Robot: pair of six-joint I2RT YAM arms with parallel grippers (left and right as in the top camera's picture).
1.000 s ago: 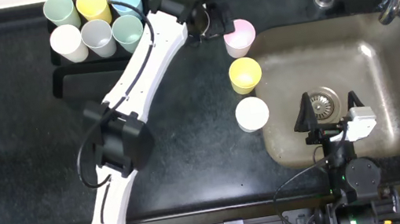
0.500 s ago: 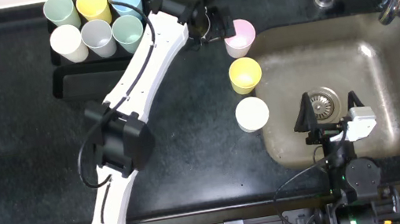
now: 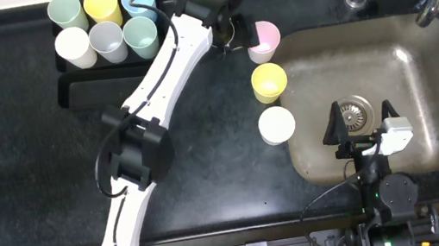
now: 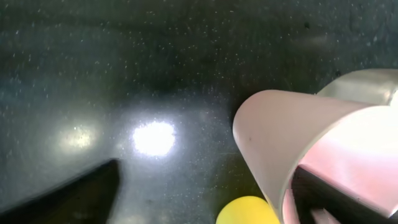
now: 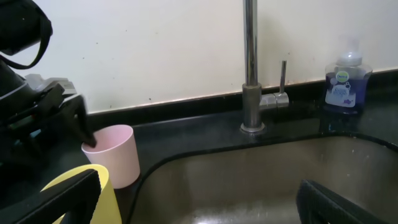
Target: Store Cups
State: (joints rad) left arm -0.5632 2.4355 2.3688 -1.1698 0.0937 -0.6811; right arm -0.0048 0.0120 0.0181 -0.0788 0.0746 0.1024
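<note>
the left gripper [image 3: 239, 31] is at the pink cup [image 3: 265, 39], which stands upright on the black counter [image 3: 15, 153] just beside the far left corner of the sink [image 3: 418, 50]. its jaws are spread wide and have not closed on anything. in the left wrist view one finger [image 4: 336, 199] is down inside the pink cup [image 4: 273, 130] and the other finger [image 4: 74, 196] is outside, well clear of the cup's wall. the right wrist view shows the left arm's dark gripper touching the rim of the pink cup [image 5: 115, 155].

a yellow cup [image 3: 269, 82] stands just in front of the pink one, and a white cup [image 3: 276, 125] comes next. the three make a line along the sink's left edge, all mouth up.

a black rack [image 3: 64, 76] sits at the far left of the counter. it holds six more cups [image 3: 108, 39] in two rows of three.

the right gripper [image 3: 361, 122] hangs over the sink near the drain [image 3: 357, 111], jaws apart and holding nothing. a tap [image 5: 250, 68] rises behind the sink, and a soap bottle [image 5: 347, 78] stands near it on the back ledge.
</note>
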